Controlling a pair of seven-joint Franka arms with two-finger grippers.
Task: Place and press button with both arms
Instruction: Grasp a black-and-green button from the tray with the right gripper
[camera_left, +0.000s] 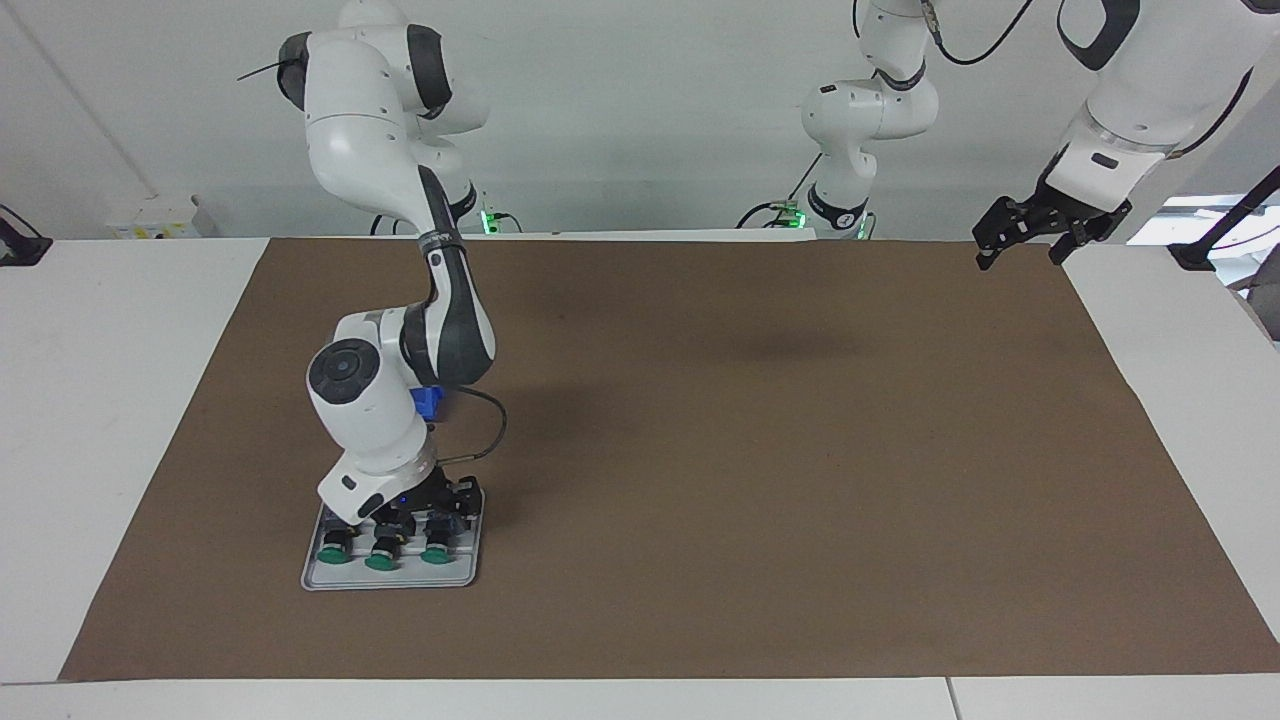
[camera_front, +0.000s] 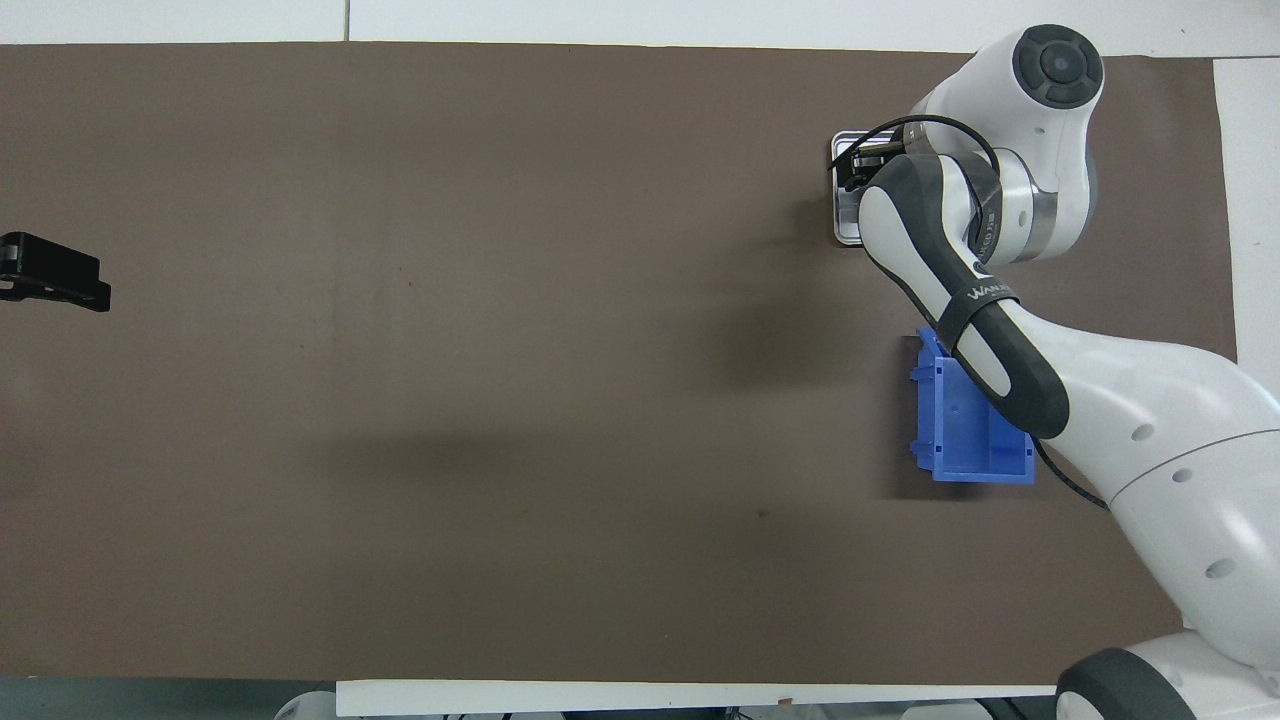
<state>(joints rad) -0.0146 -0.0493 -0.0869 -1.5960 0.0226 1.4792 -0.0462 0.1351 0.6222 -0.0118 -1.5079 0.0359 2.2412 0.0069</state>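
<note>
Low at the left of the facing view, the right gripper (camera_left: 425, 508) is crouching over the small grey metal tray (camera_left: 392, 578), where three push-button switches with flat green caps are lying in a row. It is sitting right above the button (camera_left: 436, 546) at the end of the row toward the table's middle, probably because that one is the pick. Its fingers are spread, though the white wrist is partly hiding them.

From overhead the forearm is covering nearly all of the tray, leaving only a strip peeking out at the left. The blue plastic open bin (camera_front: 962, 432) is waiting nearer the robots, likely the drop spot.

At the upper right of the facing view, the left gripper (camera_left: 1021, 243) is idling with fingers spread above the mat's corner, well apart, presumably saved for the press.
</note>
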